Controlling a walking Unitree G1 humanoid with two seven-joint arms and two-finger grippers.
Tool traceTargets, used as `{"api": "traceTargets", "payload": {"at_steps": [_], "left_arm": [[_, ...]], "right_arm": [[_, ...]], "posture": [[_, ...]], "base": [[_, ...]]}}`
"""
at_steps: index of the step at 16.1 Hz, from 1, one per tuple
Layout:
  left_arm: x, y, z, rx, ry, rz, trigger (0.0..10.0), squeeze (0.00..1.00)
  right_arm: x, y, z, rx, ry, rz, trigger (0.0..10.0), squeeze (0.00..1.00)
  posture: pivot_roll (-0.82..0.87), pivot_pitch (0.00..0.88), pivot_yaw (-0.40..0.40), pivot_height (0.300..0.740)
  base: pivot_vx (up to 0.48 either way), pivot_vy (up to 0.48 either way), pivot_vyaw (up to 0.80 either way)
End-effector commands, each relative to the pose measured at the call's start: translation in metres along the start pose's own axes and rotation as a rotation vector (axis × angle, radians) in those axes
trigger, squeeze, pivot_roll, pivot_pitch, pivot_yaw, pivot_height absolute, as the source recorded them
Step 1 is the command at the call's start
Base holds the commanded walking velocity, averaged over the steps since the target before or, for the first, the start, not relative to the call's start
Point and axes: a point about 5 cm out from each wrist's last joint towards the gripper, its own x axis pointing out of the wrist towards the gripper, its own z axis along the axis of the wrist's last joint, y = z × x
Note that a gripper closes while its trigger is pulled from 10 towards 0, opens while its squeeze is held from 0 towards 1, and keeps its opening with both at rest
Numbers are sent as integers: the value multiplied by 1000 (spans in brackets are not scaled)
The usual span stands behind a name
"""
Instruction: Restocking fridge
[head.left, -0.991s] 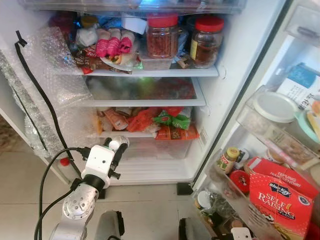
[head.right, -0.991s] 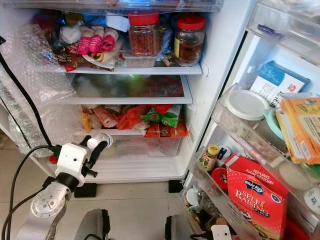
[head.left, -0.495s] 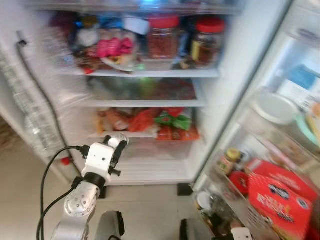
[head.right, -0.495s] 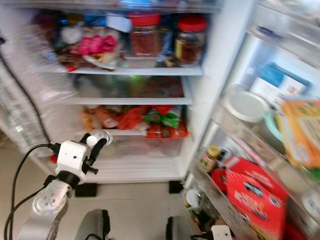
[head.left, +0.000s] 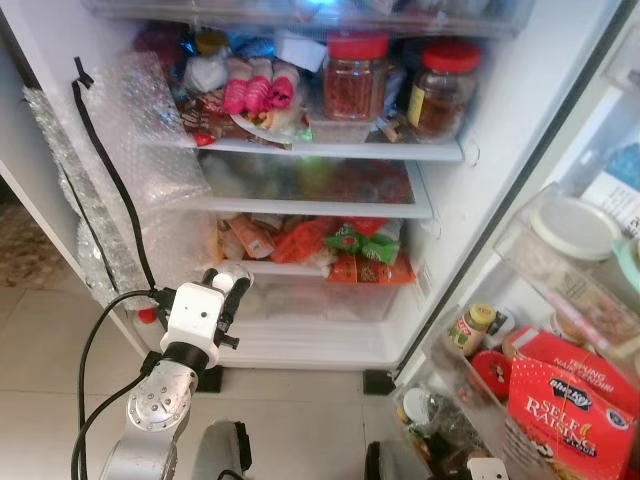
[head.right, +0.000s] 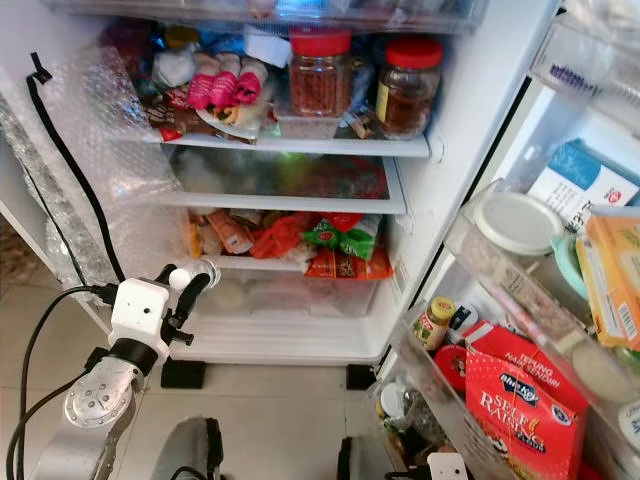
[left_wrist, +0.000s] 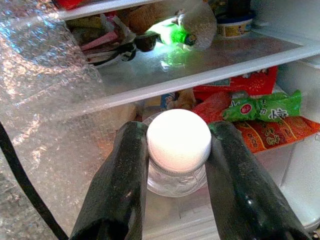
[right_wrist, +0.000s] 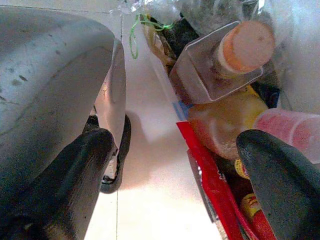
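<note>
My left gripper (head.left: 232, 283) is shut on a small clear glass jar with a white lid (left_wrist: 178, 140), one black finger (left_wrist: 125, 185) on each side of the lid. It holds the jar in front of the open fridge, low on the left, level with the shelf of snack packets (head.left: 340, 250) and just above the clear bottom drawer (head.left: 320, 300). My right gripper (right_wrist: 170, 165) hangs low beside the door's bottom rack, fingers (right_wrist: 75, 170) wide apart and holding nothing.
The top shelf carries two red-lidded jars (head.left: 353, 75) and packets. Below it is a glass shelf (head.left: 320, 205). Bubble wrap (head.left: 140, 140) and a black cable hang on the left wall. The open door at right holds a red flour box (head.left: 575, 410) and bottles (right_wrist: 220, 65).
The whole picture has shifted and sharpened after a blur, so the camera moved. My left gripper still holds the jar at about the same place.
</note>
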Motion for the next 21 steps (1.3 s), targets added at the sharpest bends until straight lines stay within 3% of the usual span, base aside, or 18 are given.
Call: {"api": "traceTargets", "payload": {"at_steps": [1, 21], "left_arm": [[2, 2, 3, 6, -14, 3, 10000, 0], [6, 2, 6, 29, -27, -38, 10000, 0]], "right_arm": [[1, 8, -1, 4, 3, 31, 10000, 0], [1, 8, 0, -1, 5, 38, 10000, 0]], "posture": [[-42, 60, -51, 618], [-42, 82, -55, 618]], "base": [[304, 0, 0], [328, 0, 0]]}}
